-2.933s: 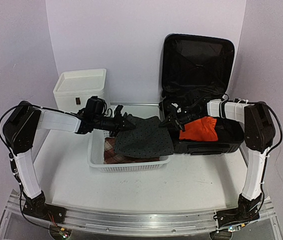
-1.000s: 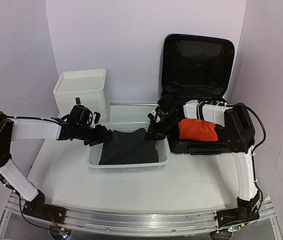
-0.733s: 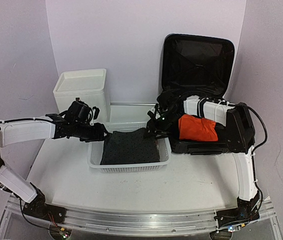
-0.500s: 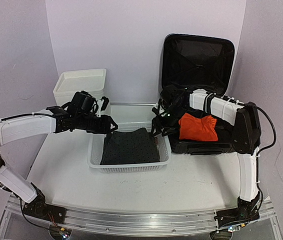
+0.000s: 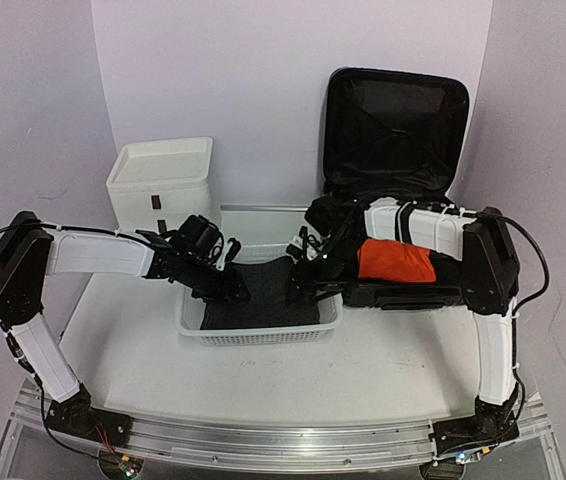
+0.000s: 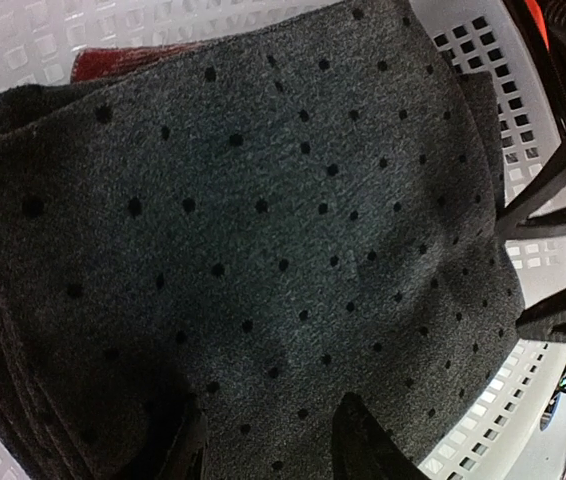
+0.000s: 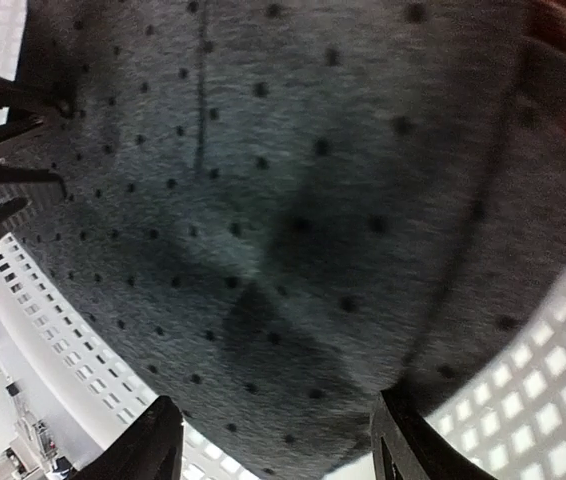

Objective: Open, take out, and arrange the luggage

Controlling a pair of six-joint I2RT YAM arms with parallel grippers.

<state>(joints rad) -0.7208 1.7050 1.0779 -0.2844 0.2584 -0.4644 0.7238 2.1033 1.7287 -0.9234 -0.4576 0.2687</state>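
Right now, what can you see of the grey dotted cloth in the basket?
The grey dotted cloth looks like soft knit, dark grey with small black dots. It lies folded in flat layers and fills most of the white perforated basket. A red item peeks from under one corner. The left gripper and right gripper hang open over opposite edges; whether they touch it is unclear.

No text, label, brand, number or sign is legible in any view.
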